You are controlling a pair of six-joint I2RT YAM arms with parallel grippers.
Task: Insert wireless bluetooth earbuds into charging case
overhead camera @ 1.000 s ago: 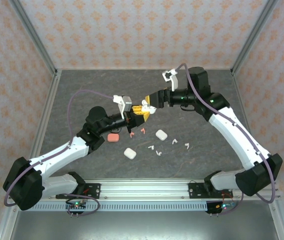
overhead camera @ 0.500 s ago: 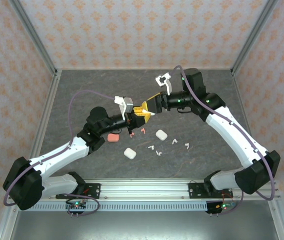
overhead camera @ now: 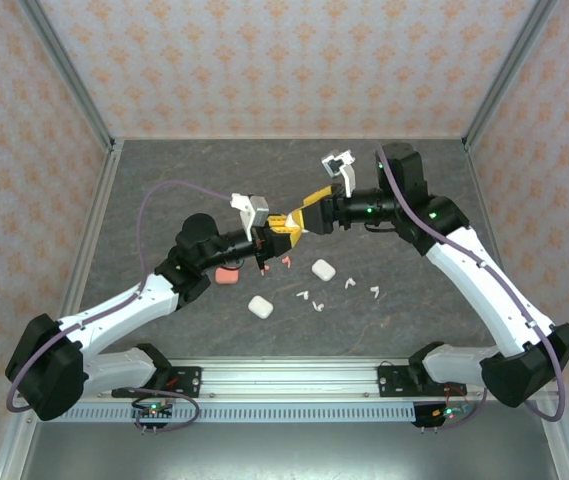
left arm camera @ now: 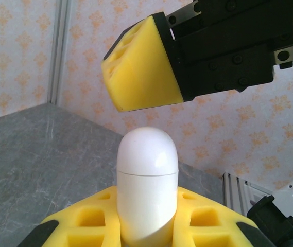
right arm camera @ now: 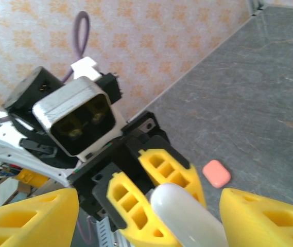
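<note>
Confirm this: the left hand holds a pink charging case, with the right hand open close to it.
Wrong colour: the left wrist view shows the charging case in the left hand is white, not pink. The right hand is open close to it.

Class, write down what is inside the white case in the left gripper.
The white case, clamped in the left gripper, has its lid shut along a seam, so its inside is hidden; what it holds cannot be told. The right gripper stands open around its top.

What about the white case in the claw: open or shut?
Shut. The white case in the left claw has its lid down, just a thin seam showing.
</note>
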